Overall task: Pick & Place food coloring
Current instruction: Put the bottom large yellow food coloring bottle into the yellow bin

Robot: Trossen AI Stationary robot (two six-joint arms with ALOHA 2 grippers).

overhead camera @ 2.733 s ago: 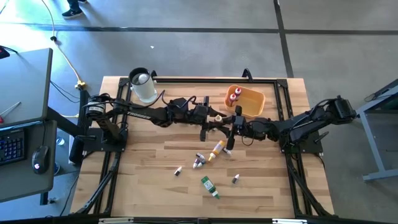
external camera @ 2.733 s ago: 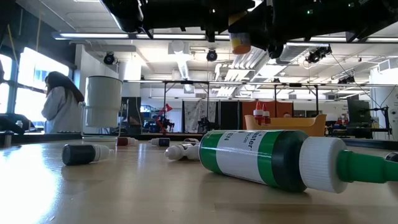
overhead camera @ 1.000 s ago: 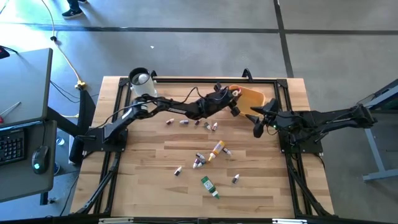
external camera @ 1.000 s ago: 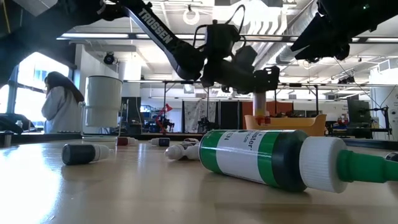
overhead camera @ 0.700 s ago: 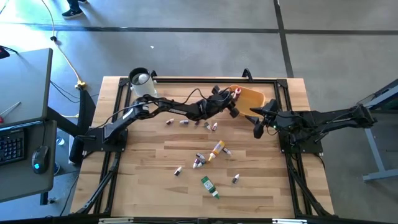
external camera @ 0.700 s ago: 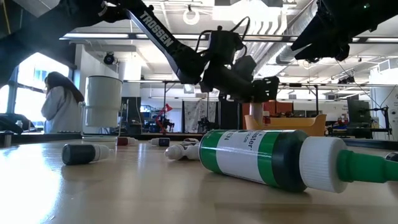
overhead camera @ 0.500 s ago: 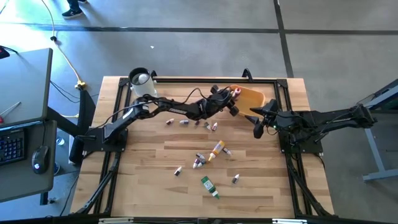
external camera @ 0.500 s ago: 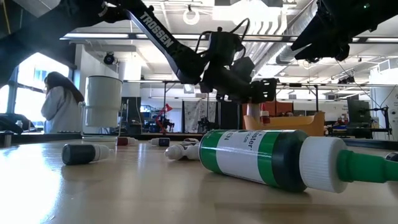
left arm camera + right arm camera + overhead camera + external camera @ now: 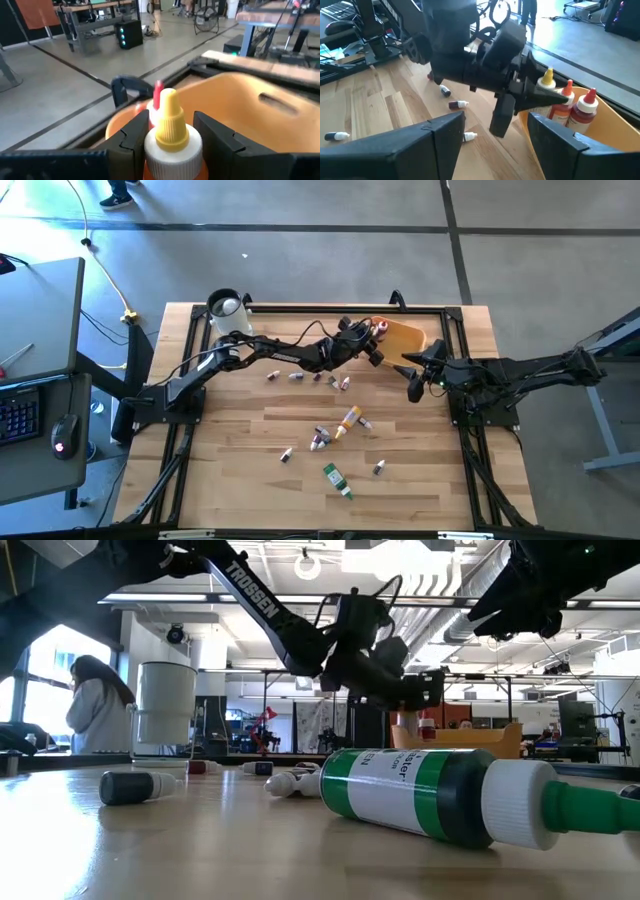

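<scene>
Holding a yellow-capped bottle (image 9: 172, 137) clamped in its jaws, the left gripper (image 9: 372, 352) hangs at the orange tray's (image 9: 410, 338) rim by the worktop's (image 9: 240, 480) far edge. Right gripper (image 9: 414, 387), jaws apart, hovers nearby over bare wood. Loose bottles (image 9: 340, 423) sit mid-worktop.

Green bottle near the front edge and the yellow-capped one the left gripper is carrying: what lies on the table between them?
High view: between the green bottle and the yellow-capped bottle in the left gripper lie an orange bottle, small vials and bare wood.
</scene>
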